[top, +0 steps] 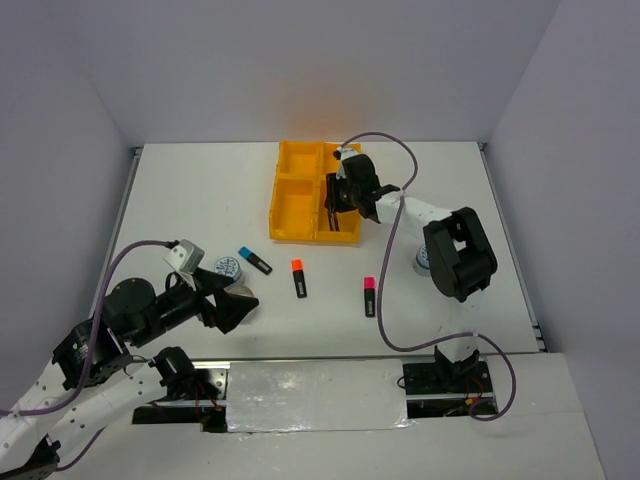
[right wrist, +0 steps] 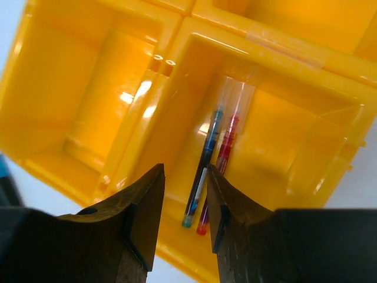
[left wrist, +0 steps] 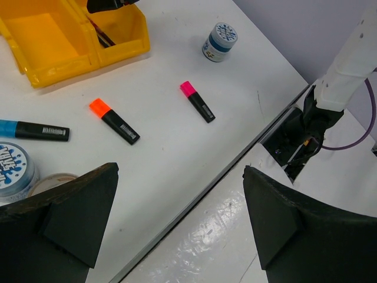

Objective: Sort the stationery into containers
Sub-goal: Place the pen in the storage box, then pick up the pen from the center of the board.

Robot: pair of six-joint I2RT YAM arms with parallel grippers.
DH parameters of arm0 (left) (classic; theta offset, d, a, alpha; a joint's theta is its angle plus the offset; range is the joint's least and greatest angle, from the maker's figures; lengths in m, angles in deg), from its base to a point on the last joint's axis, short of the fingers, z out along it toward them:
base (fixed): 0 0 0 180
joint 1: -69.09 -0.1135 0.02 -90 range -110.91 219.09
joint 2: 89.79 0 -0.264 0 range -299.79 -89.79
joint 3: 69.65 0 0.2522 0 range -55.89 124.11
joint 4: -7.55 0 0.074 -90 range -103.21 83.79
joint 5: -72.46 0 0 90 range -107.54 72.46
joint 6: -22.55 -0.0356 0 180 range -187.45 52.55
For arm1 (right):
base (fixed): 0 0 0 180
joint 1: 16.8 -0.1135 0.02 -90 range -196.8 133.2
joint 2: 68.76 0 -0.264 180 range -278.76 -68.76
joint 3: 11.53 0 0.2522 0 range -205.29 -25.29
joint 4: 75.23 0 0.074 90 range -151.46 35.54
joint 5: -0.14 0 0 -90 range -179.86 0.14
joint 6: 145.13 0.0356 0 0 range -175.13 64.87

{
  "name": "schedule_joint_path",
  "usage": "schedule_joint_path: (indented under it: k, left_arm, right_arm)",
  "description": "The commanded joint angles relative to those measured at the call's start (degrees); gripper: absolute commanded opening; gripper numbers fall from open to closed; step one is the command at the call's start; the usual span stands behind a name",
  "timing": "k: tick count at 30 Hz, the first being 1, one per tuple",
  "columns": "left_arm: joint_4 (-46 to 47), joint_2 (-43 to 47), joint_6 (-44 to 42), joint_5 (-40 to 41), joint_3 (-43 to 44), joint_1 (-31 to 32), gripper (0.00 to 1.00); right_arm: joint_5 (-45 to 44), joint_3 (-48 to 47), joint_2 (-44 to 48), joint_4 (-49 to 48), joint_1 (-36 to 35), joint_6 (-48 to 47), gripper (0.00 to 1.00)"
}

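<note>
The yellow-orange tray [top: 296,190] stands at the back of the table. My right gripper [top: 338,203] hangs open and empty over its near right compartment [right wrist: 277,135], where the teal pen [right wrist: 203,165] and dark red pen [right wrist: 221,158] lie side by side. On the table lie the blue-capped [top: 255,260], orange-capped [top: 299,278] and pink-capped [top: 369,296] highlighters. One blue-white roll [top: 228,267] sits by my left gripper [top: 236,305], which is open and empty near the front edge. The second roll [left wrist: 220,41] sits by the right arm. A pale tape ring [left wrist: 56,180] peeks out beside my left finger.
The tray's other three compartments [right wrist: 88,100] hold nothing that I can see. The right arm's elbow [top: 458,252] stands over the table's right side. A metal rail [top: 310,360] runs along the front edge. White walls close in the table.
</note>
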Motion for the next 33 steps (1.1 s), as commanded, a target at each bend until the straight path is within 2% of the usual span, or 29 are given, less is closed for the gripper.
schedule_joint_path:
  k: [1,5,8,10,11,15,16,19,24,33]
  left_arm:
    - [3.15,0.58,-1.58,-1.34,-0.07,0.18,0.99]
    - [2.98,0.93,-1.31,-0.81,-0.16,0.18,0.99]
    - [2.19,1.63,-0.27,1.81,0.10,0.18,0.99]
    - [0.96,1.81,1.66,7.25,0.54,0.09,0.99]
    - [-0.61,1.72,2.63,9.62,0.80,0.00,0.99]
    - [-7.56,-0.56,10.87,26.29,3.17,-0.70,0.99]
    - [-10.36,-1.61,12.12,28.17,3.61,-1.48,0.99]
    - [-12.23,-2.32,14.85,31.96,4.15,-2.98,0.99]
    - [-10.12,-2.23,12.75,28.63,3.62,-4.39,0.99]
    - [-8.98,-2.32,11.52,26.35,3.18,-4.39,0.99]
  right_arm:
    - [0.58,-0.31,9.44,0.05,0.40,-0.44,0.42]
    - [2.08,0.74,18.58,2.24,0.05,0.88,0.43]
    - [-1.33,2.93,28.84,8.03,-0.56,3.16,0.56]
    - [-3.36,4.43,32.47,15.14,-0.83,6.15,0.76]
    - [-5.81,7.04,36.05,17.69,-0.92,7.29,0.77]
    - [-11.25,18.03,45.65,25.69,-2.93,11.41,0.78]
    - [-12.41,22.15,48.45,26.67,-3.81,12.30,0.78]
    - [-16.46,26.83,50.33,30.88,-7.24,15.73,0.79]
    - [-19.63,33.78,49.19,32.48,-14.61,20.12,0.78]
    - [-16.20,36.43,43.04,27.21,-15.86,19.78,0.74]
